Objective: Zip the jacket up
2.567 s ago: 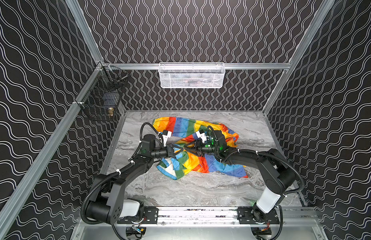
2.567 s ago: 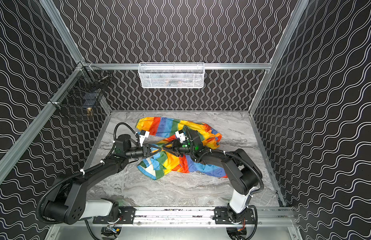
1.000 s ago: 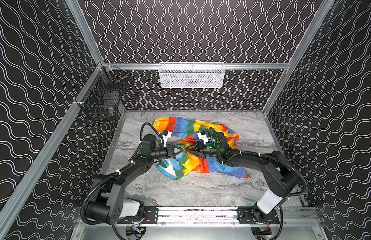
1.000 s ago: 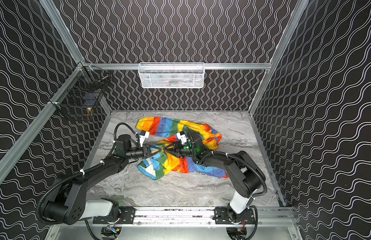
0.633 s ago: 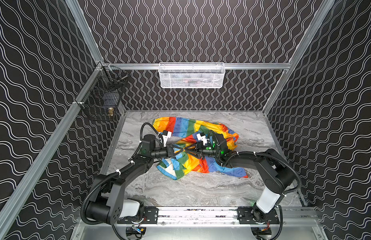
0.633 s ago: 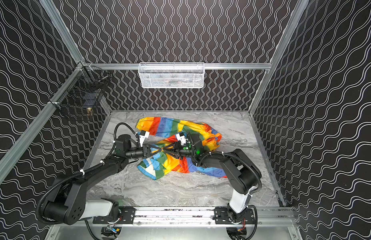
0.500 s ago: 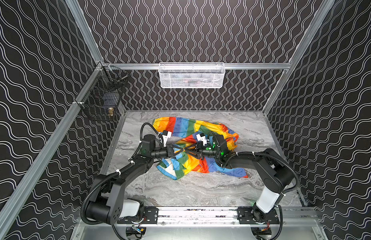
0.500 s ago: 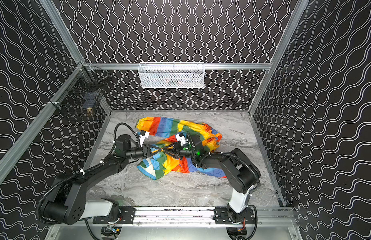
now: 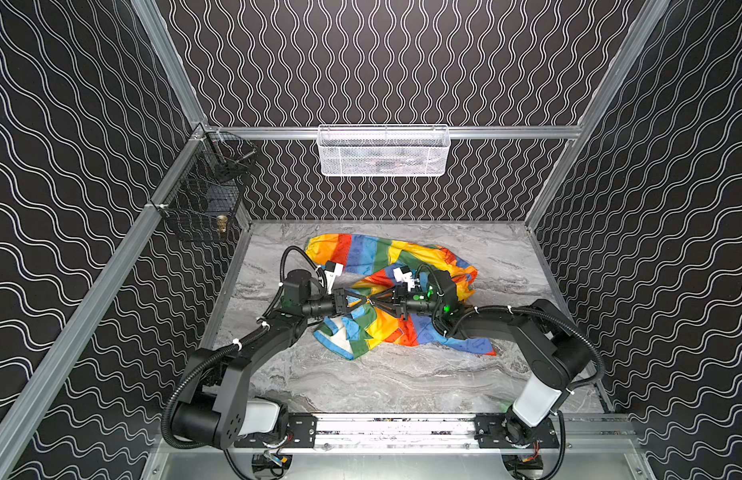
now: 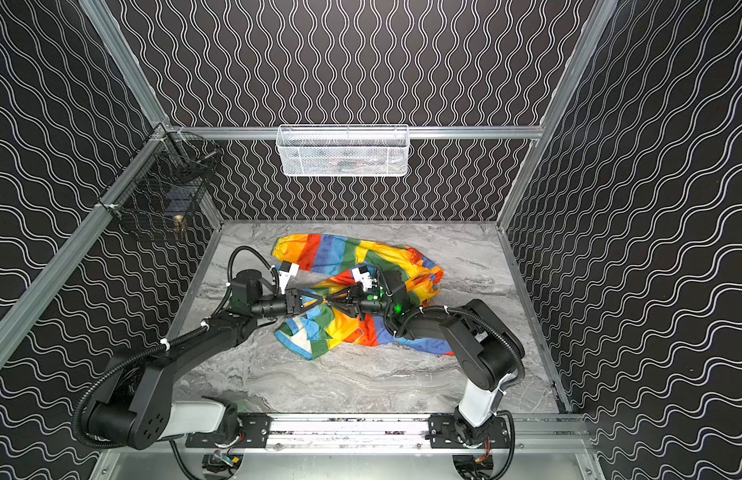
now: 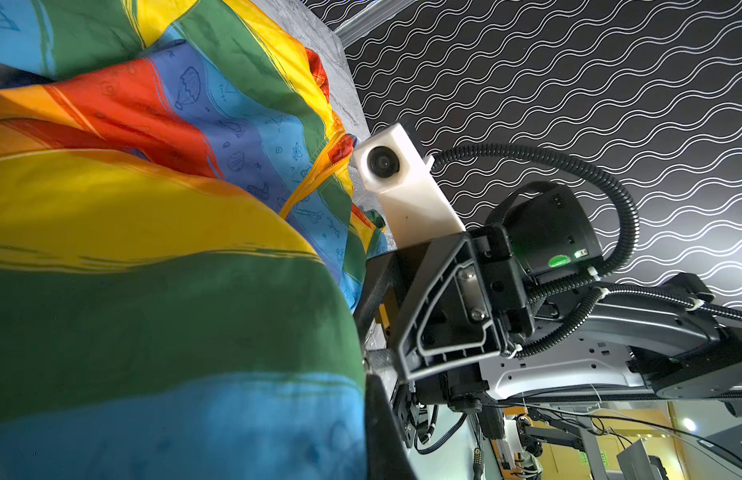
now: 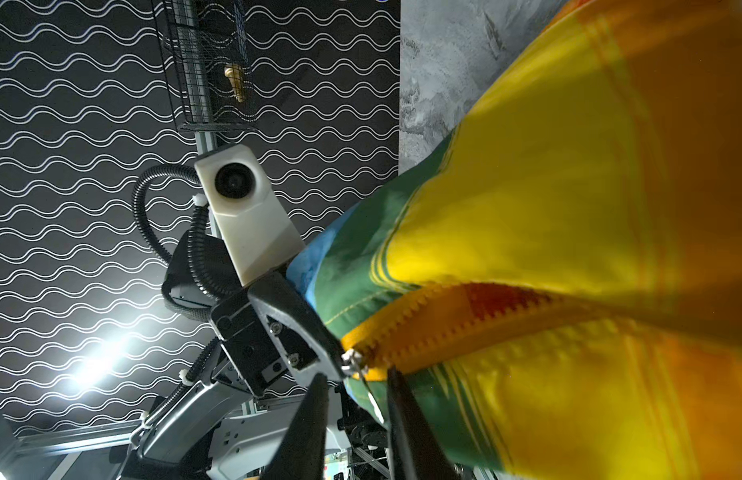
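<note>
On table (image 9: 361,382), jacket (image 9: 386,257) bunched; long axis seemingly far-left to near-right.

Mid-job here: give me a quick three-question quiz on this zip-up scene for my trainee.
1. True or false: the jacket hangs in the white basket.
2. What is the left gripper clamped on? A the jacket, at its zipper; B a sleeve cuff; C nothing.
3. Fill in: the zipper tape is ___ in colour.
Key: 1 false, it lies on the table; 2 A; 3 orange.
</note>
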`<act>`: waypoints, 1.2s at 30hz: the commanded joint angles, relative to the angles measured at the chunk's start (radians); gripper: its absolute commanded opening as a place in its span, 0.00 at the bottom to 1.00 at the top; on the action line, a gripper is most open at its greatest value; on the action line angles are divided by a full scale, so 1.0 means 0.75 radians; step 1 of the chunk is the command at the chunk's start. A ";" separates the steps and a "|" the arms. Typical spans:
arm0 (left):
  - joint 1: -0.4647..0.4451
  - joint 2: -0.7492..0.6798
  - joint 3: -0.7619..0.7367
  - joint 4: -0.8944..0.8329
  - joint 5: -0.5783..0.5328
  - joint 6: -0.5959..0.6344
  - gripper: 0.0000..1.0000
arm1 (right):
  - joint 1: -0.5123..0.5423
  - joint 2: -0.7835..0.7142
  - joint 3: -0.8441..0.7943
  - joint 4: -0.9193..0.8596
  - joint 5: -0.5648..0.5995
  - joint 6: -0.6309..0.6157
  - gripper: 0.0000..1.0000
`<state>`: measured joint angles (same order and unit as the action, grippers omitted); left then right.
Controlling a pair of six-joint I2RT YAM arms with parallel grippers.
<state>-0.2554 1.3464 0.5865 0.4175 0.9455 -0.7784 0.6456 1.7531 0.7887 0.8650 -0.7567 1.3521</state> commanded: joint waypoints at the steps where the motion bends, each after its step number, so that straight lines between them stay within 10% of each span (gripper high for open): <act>1: 0.000 0.000 0.007 0.045 0.013 0.010 0.00 | 0.001 -0.012 -0.003 0.053 0.005 0.007 0.24; 19: 0.001 -0.017 0.022 0.002 0.008 0.021 0.00 | -0.002 -0.002 0.024 -0.010 -0.012 -0.033 0.06; 36: -0.001 -0.030 0.022 -0.031 -0.007 0.028 0.00 | -0.018 -0.075 0.152 -0.587 0.118 -0.351 0.00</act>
<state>-0.2554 1.3312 0.5941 0.3786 0.9302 -0.7776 0.6338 1.7069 0.8871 0.5323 -0.7151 1.1549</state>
